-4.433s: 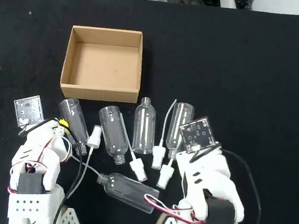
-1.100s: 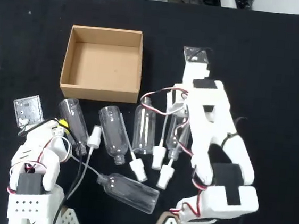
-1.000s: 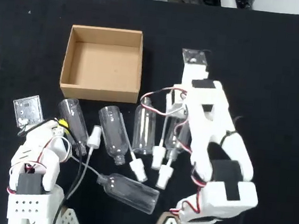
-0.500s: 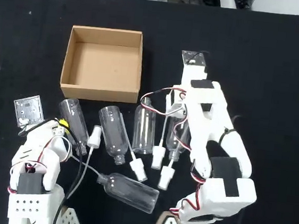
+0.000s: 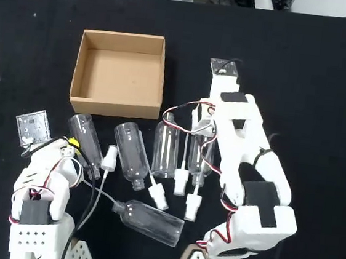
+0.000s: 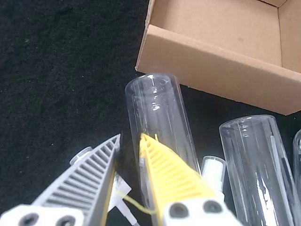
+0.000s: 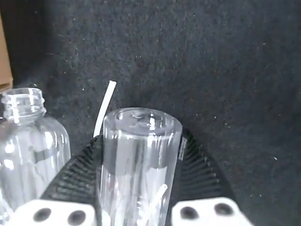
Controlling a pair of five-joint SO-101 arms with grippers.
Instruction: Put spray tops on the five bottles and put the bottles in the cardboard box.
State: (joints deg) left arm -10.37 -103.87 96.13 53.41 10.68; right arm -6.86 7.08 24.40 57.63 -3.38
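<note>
The bottle (image 7: 136,165) lay on its side on the worktop (image 5: 326,90), right of the box (image 5: 114,108) and nearer the robot, its long axis in line with the right arm, base pointing away. The right hand (image 7: 139,139) straddled its width, jaws pressed against both sides. The left hand (image 6: 130,137), slightly parted and empty, sat beside the leftmost bottle (image 6: 157,108).

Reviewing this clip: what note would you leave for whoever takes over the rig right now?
Right end effector: closed around the rightmost bottle, which lies on the table.
Left end effector: slightly open, empty, at the leftmost bottle.
Box: empty.
Spray tops: loose among the bottles.
Done: nothing boxed, no top seen fitted.
Left: fit tops on all five, then box them.
</note>
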